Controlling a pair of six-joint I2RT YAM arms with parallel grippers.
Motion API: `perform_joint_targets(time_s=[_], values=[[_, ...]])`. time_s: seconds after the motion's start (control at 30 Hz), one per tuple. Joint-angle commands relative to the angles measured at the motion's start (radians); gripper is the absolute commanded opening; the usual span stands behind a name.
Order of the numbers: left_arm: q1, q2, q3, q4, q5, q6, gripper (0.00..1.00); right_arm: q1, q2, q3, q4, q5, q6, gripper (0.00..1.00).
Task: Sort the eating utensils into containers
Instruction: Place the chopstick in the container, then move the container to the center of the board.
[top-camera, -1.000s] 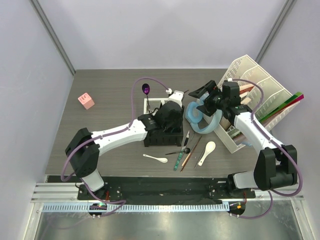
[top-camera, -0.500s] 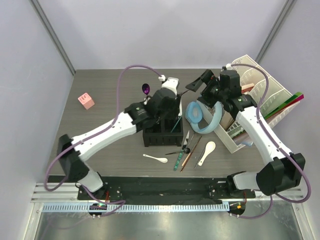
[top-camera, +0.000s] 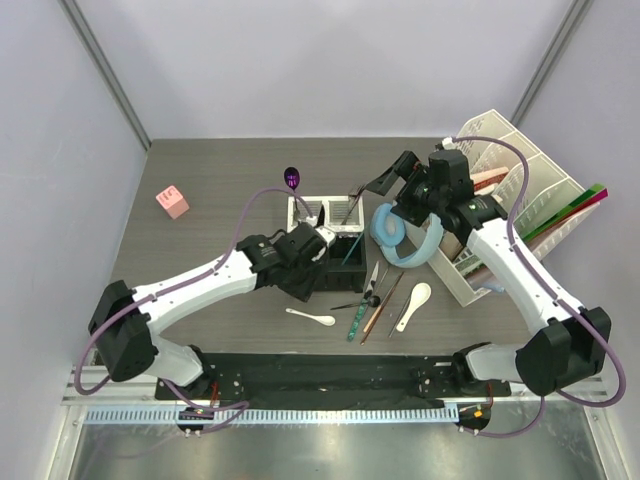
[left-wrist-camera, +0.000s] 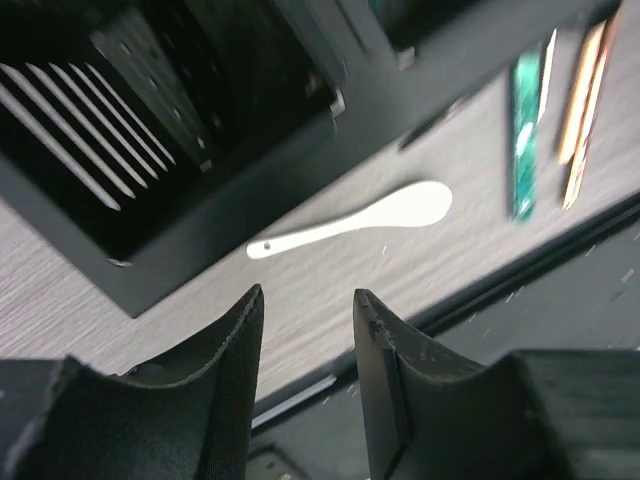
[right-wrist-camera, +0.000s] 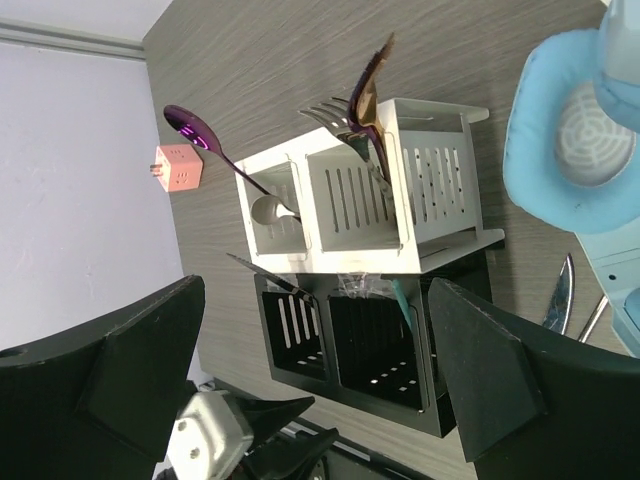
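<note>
- Several utensils lie loose on the table (top-camera: 200, 170), among them two white ones, the left soup spoon (left-wrist-camera: 350, 215) and the right soup spoon (top-camera: 413, 305), then one green-patterned piece (left-wrist-camera: 525, 130) and two brown chopsticks (left-wrist-camera: 585, 90).
- Standing in the caddy (right-wrist-camera: 350, 195) are one purple spoon (right-wrist-camera: 195, 128) sharing a white compartment with a third soup spoon (right-wrist-camera: 268, 210). A copper fork (right-wrist-camera: 372, 80) and a second fork (right-wrist-camera: 325, 112) are in the right white one, and a teal-handled piece (right-wrist-camera: 402, 295) is in a black one.
- The left gripper (left-wrist-camera: 308, 300) hangs over the caddy's front edge, fingers apart with nothing between them. The left soup spoon lies flat below, just past the fingertips, untouched.
- The right gripper (right-wrist-camera: 315, 288) is spread wide and empty, up behind the caddy.
- One pair of light blue headphones (top-camera: 405, 240) lies beside the caddy.
- One pink block (top-camera: 172, 202) sits well apart.
- One white slotted rack (top-camera: 520, 190) stands at the far right.
</note>
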Motion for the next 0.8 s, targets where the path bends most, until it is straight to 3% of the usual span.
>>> perform_joint_targets(time_s=[0.0, 0.33, 0.77], values=[[0.0, 0.013, 0.041, -0.062, 0.083, 0.106, 0.43, 0.007, -0.03, -0.009, 0.039, 0.016, 0.018, 1.0], [-0.004, 0.128, 0.09, -0.104, 0.212, 0.164, 0.47, 0.005, -0.024, -0.028, 0.04, 0.025, 0.021, 1.0], [-0.05, 0.17, 0.01, 0.057, 0.114, 0.204, 0.4, -0.009, 0.037, -0.043, 0.05, -0.024, 0.005, 1.0]])
